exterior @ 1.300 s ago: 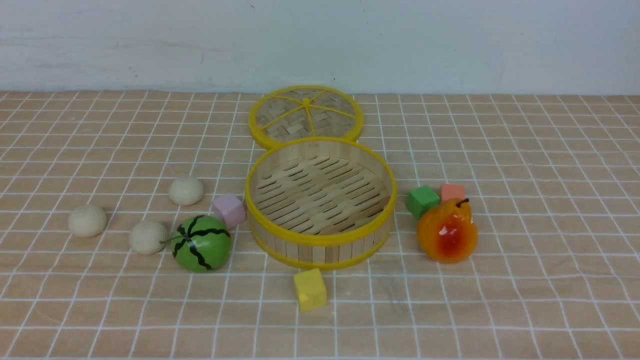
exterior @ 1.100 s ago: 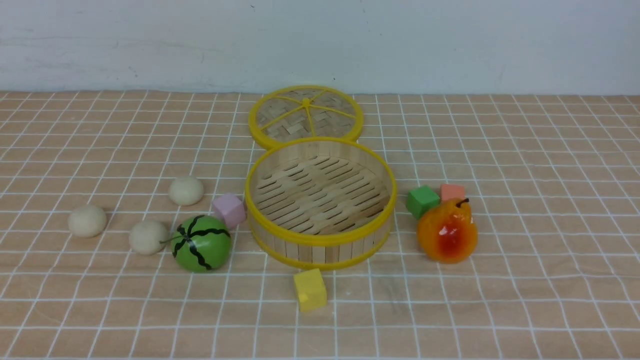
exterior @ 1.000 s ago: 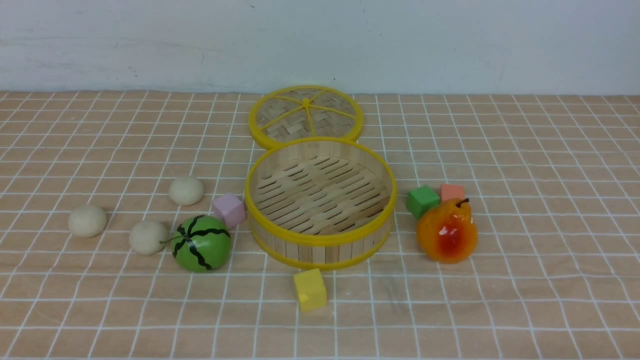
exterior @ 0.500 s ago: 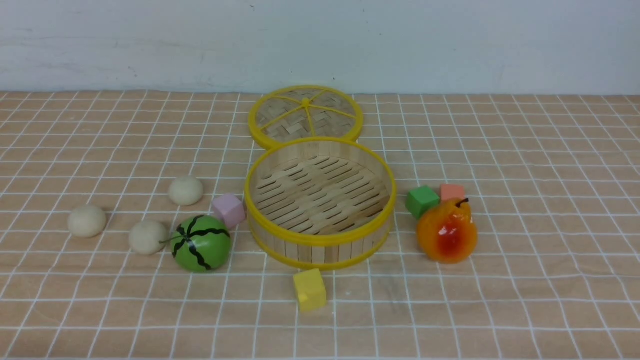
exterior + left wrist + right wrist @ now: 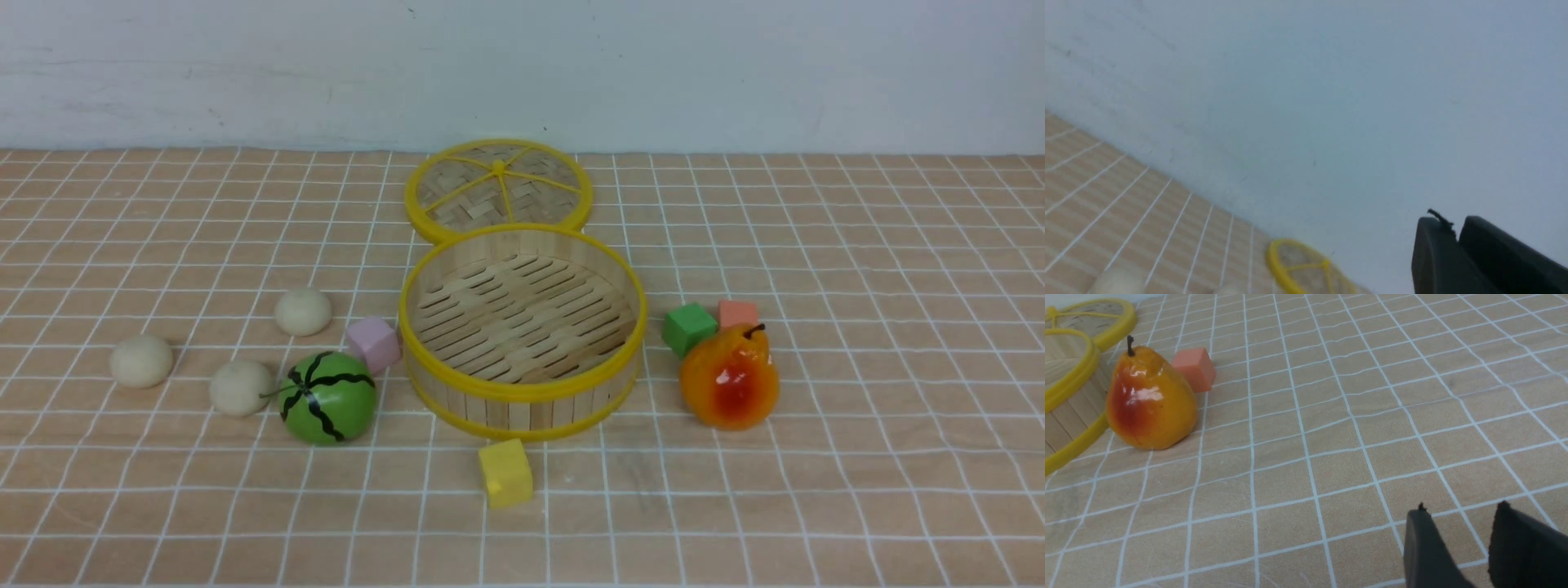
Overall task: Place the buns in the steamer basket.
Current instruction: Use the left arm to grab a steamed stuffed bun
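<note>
Left of the empty steamer basket [image 5: 522, 392], three buns [image 5: 241, 388] sit on the table [image 5: 898, 490].
Melon [image 5: 329, 398] and purple block [image 5: 374, 345] stand between; the pear [image 5: 730, 377] is right, with open table beyond. Right hand [image 5: 1461, 506] is apart; left hand [image 5: 1455, 228] looks narrow, whether shut I cannot tell.

buns [image 5: 303, 311]: 3 | cubes [image 5: 506, 473]: 4 | melon [image 5: 328, 398]: 1 | pear [image 5: 731, 377]: 1

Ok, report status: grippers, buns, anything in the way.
Right gripper open, empty; left gripper empty, opening unclear. Three buns outside basket. Watermelon beside one bun, might hinder grasping.
</note>
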Available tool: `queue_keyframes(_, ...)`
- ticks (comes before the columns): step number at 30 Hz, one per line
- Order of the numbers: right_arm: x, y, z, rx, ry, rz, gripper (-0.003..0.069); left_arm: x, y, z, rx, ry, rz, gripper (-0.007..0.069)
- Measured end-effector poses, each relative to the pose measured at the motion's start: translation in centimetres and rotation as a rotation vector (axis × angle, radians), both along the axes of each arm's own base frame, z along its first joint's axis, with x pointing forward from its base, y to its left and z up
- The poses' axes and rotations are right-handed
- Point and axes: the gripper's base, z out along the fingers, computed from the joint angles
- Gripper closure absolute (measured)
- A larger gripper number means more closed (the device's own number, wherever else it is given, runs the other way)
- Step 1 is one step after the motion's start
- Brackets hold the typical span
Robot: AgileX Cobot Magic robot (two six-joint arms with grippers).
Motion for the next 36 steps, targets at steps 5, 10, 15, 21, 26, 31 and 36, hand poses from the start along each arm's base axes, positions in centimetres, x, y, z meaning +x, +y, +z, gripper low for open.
queue_keyframes(5,0.0,0.0,0.0,0.0,0.0,0.0,0.0418,-0.7,-0.1,9.3,0.004,0.013,-0.01,0.0538)
queue_keyframes(10,0.0,0.0,0.0,0.0,0.0,0.0,0.0418,2.2,-0.3,14.8,0.072,0.295,-0.015,0.0533)
queue_keyframes(15,0.0,0.0,0.0,0.0,0.0,0.0,0.0418,8.0,-0.4,13.7,0.213,0.608,0.0,0.0533)
queue_keyframes(21,0.0,0.0,0.0,0.0,0.0,0.0,0.0418,14.7,-0.7,10.1,0.25,0.815,-0.018,0.0529)
queue_keyframes(26,0.0,0.0,0.0,0.0,0.0,0.0,0.0418,20.4,-1.0,5.3,0.262,1.03,-0.042,0.0518)
queue_keyframes(31,0.0,0.0,0.0,0.0,0.0,0.0,0.0418,24.9,-1.2,2.3,0.261,1.183,-0.061,0.0504)
queue_keyframes(36,0.0,0.0,0.0,0.0,0.0,0.0,0.0418,29.1,-1.6,0.5,0.265,1.302,-0.099,0.0483)
